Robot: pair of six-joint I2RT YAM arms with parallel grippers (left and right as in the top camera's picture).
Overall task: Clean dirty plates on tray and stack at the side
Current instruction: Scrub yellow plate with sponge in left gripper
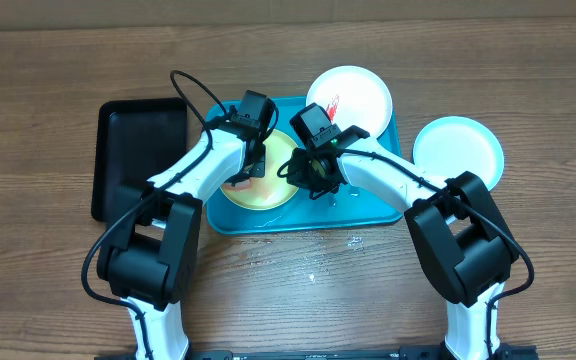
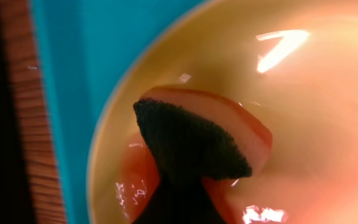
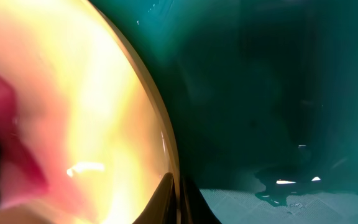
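A yellow-green plate (image 1: 268, 192) lies on the turquoise tray (image 1: 363, 205). My left gripper (image 1: 240, 180) is shut on a sponge (image 2: 191, 143), whose red body presses on the plate's wet inside (image 2: 303, 93), dark scouring face up. My right gripper (image 1: 306, 178) is shut on that plate's right rim, its fingers (image 3: 166, 202) pinching the edge of the plate (image 3: 92, 93) over the tray floor (image 3: 260, 93). A white plate (image 1: 353, 95) with a red smear sits at the tray's far right corner. A light blue plate (image 1: 458, 150) rests on the table to the right of the tray.
A black tray (image 1: 138, 150) lies left of the turquoise tray, close to my left arm. A small puddle of water (image 3: 291, 183) sits on the tray floor by the right fingers. Water drops (image 1: 353, 240) spot the wooden table in front of the tray.
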